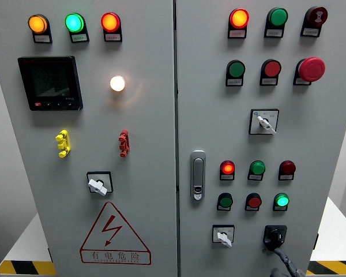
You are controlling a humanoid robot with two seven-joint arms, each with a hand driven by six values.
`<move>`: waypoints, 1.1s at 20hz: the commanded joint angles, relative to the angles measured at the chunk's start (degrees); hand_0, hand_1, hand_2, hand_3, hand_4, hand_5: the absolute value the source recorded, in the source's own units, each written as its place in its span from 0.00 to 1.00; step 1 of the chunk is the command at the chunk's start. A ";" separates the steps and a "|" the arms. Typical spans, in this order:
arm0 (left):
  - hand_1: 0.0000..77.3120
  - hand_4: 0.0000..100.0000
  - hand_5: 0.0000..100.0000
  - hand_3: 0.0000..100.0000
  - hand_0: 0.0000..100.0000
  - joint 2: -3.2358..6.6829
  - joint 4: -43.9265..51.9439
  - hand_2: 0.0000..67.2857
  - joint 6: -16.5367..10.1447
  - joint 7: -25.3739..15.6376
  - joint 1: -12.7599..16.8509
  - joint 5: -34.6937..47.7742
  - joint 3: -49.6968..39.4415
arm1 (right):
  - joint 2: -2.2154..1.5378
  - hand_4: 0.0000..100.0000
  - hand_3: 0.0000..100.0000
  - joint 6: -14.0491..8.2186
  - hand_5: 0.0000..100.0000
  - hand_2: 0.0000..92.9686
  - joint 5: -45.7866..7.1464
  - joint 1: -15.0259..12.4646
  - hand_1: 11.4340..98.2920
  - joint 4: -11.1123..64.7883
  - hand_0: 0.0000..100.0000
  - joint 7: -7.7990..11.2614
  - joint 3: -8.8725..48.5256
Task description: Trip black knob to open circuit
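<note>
The black knob [275, 235] sits low on the cabinet's right door, just right of the white selector switch [223, 235]. The right hand [285, 262] rises directly beneath it from the bottom edge, its fingers reaching the knob's underside. The hand is mostly cut off, so I cannot tell whether it grips; no left hand shows.

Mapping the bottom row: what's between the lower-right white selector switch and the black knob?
Head view: only bare grey panel between the white selector switch and the black knob.
</note>
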 commanded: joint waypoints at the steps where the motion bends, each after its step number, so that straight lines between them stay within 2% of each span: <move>1: 0.00 0.10 0.09 0.26 0.00 0.00 0.00 0.29 0.00 0.00 0.03 0.00 0.00 | -0.16 1.00 0.91 -0.02 1.00 0.00 0.01 -0.08 0.43 0.04 1.00 -0.01 0.33; 5: 0.00 0.10 0.09 0.26 0.00 0.00 0.00 0.29 0.00 0.00 0.03 0.00 0.00 | -0.43 1.00 0.91 -0.02 1.00 0.00 0.01 -0.61 0.42 0.39 1.00 -0.01 0.60; 7: 0.00 0.10 0.09 0.26 0.00 0.00 0.00 0.29 0.00 0.00 0.03 0.00 0.00 | -0.78 1.00 0.91 -0.11 1.00 0.00 0.01 -0.87 0.42 0.56 1.00 -0.01 1.13; 11: 0.00 0.10 0.09 0.26 0.00 0.00 0.00 0.29 0.00 0.00 0.03 0.00 0.00 | -1.22 1.00 0.91 -0.11 1.00 0.00 0.01 -2.27 0.42 1.53 1.00 0.16 1.92; 12: 0.00 0.10 0.09 0.26 0.00 0.00 0.00 0.29 0.00 0.00 0.03 0.00 0.00 | -1.22 0.96 0.93 -0.11 1.00 0.00 0.01 -2.80 0.41 1.88 1.00 0.16 1.92; 14: 0.00 0.10 0.09 0.26 0.00 0.00 0.00 0.29 0.00 0.00 -0.06 0.00 0.00 | -1.22 0.95 0.96 -0.11 1.00 0.00 0.01 -3.77 0.39 2.76 1.00 0.16 1.92; 15: 0.00 0.10 0.09 0.26 0.00 0.00 0.00 0.29 0.00 0.00 0.03 0.00 0.00 | -1.13 0.93 0.93 -0.02 1.00 0.00 0.01 -4.03 0.37 3.28 1.00 0.16 1.92; 16: 0.00 0.10 0.09 0.26 0.00 0.00 0.00 0.29 0.00 0.00 -0.06 0.00 0.00 | -1.04 0.75 0.78 -0.02 1.00 0.00 0.01 -4.21 0.35 3.81 1.00 0.16 1.92; 17: 0.00 0.10 0.09 0.26 0.00 0.00 0.00 0.29 0.00 0.00 0.03 0.00 0.00 | -1.04 0.66 0.73 -0.02 1.00 0.00 0.01 -4.56 0.34 4.25 1.00 0.16 1.92; 18: 0.00 0.10 0.09 0.26 0.00 0.00 0.00 0.29 0.00 0.00 0.03 0.00 0.00 | -0.96 0.51 0.59 -0.02 0.78 0.00 -0.08 -5.08 0.34 4.86 1.00 0.16 1.83; 19: 0.00 0.10 0.09 0.26 0.00 0.00 0.00 0.29 0.00 0.00 0.03 0.00 0.00 | -0.87 0.39 0.49 -0.02 0.65 0.00 -0.17 -5.52 0.33 5.48 1.00 0.16 1.83; 21: 0.00 0.10 0.09 0.26 0.00 0.00 0.00 0.29 0.00 0.00 0.03 0.00 0.00 | -0.78 0.28 0.39 -0.02 0.51 0.00 -0.52 -6.67 0.33 6.80 1.00 0.16 1.83; 22: 0.00 0.10 0.09 0.26 0.00 0.00 0.00 0.29 0.00 0.00 0.03 0.00 0.00 | -0.87 0.25 0.35 -0.02 0.48 0.00 -0.70 -7.28 0.33 7.50 1.00 0.16 1.83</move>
